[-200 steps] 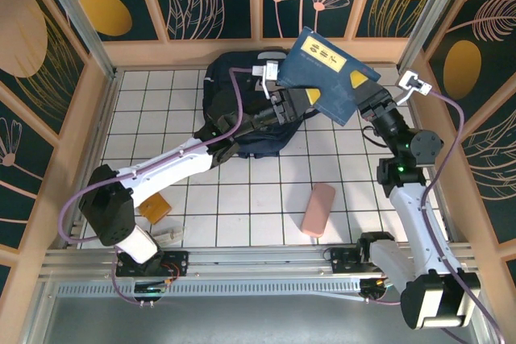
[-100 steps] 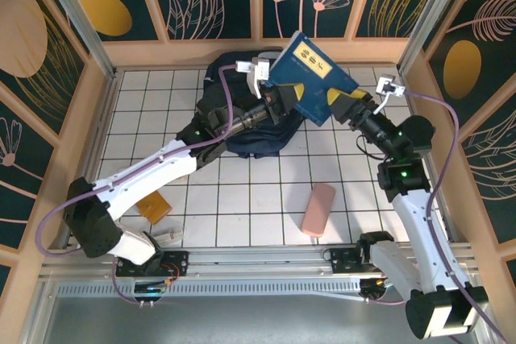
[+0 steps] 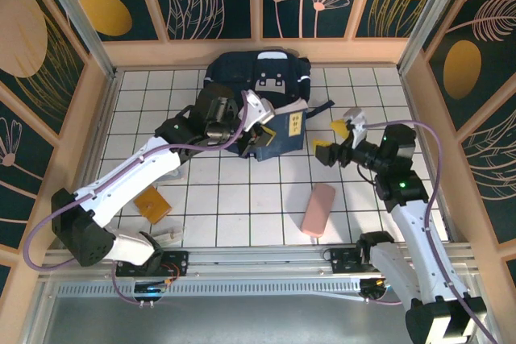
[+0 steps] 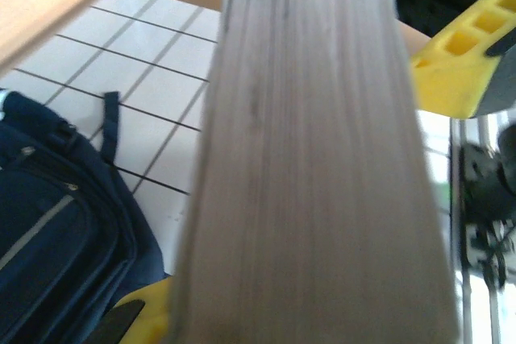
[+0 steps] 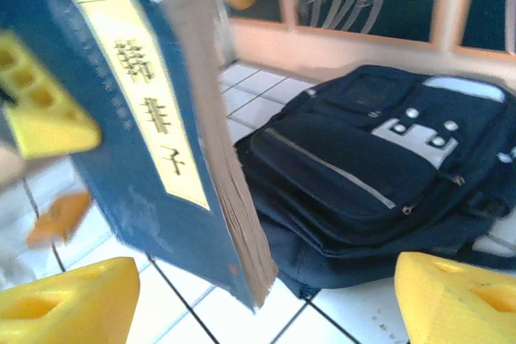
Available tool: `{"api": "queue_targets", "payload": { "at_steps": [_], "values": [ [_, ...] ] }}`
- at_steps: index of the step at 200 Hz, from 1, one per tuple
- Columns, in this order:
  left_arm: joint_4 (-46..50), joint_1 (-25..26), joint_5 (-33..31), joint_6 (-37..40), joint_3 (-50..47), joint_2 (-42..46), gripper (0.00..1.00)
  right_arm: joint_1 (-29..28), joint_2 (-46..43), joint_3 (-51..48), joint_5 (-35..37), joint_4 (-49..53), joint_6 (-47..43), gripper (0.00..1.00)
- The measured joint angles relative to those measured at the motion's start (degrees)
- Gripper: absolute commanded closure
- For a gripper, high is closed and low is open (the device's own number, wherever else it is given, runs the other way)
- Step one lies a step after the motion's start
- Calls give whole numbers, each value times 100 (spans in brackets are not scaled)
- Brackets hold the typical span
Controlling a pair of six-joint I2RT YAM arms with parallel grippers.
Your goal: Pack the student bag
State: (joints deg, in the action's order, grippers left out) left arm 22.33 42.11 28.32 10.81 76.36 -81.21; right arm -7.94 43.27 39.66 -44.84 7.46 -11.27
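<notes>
Near left of the table [image 3: 242,191]: you have a small flat orange-brown block [image 3: 153,205] lying here, close beside a small whitish item.
Left gripper [image 3: 262,126]: your pincer is clamped on a flat dark blue book with a yellow label strip [image 3: 289,128]. It holds the book tilted, and the left wrist view looks onto the pale page edges.
Student bag [image 3: 262,78]: the large dark navy fabric backpack lies at the middle of the far edge, front pocket up, just beyond the book.
Near edge, right of middle: an oblong pink case [image 3: 318,209] lies alone.
Right gripper [image 3: 333,139]: your yellow fingers stand wide apart and hold nothing, just right of the book and apart from it.
</notes>
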Motion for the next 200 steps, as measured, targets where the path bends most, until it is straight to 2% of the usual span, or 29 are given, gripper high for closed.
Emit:
{"api": "queue_targets", "payload": {
  "at_steps": [21,42,65,93,119,130,133,137,141,147,151,155,168,200],
  "values": [
    [186,15,304,579,52,-57,100,-66,133,-11,-584,46,-922,21],
    [149,15,621,1029,26,-42,100,-214,341,-11,-1115,46,-1460,24],
    [105,15,1025,1246,9,-37,100,-452,590,-11,-1576,61,-1803,34],
    [-37,15,1458,1440,-66,-26,100,-647,682,-22,-1941,33,-1976,57],
    [-131,22,1582,1547,-240,52,100,-669,671,-68,-2140,-103,-1930,100],
    [-133,22,1596,1585,-271,85,100,-664,673,-79,-2199,-116,-1950,100],
    [-136,22,1598,1585,-280,92,97,-662,675,-79,-2216,-116,-1934,100],
    [-162,22,1576,1582,-299,107,85,-662,686,-79,-2227,-114,-1939,100],
    [-197,22,1552,1582,-328,129,69,-662,706,-79,-2238,-116,-1923,100],
    [-280,33,1508,1574,-391,166,39,-662,750,-76,-2267,-125,-1878,100],
    [-374,35,1456,1561,-450,205,26,-662,789,-72,-2273,-120,-1823,100],
    [-483,39,1397,1554,-514,245,18,-662,839,-70,-2277,-118,-1740,100],
    [-973,37,1132,1504,-813,474,11,-636,1056,-70,-2251,-127,-1325,100],
    [-2284,33,92,1604,-1731,1204,8,-151,1694,-70,-2249,-295,295,100]
  ]
}}
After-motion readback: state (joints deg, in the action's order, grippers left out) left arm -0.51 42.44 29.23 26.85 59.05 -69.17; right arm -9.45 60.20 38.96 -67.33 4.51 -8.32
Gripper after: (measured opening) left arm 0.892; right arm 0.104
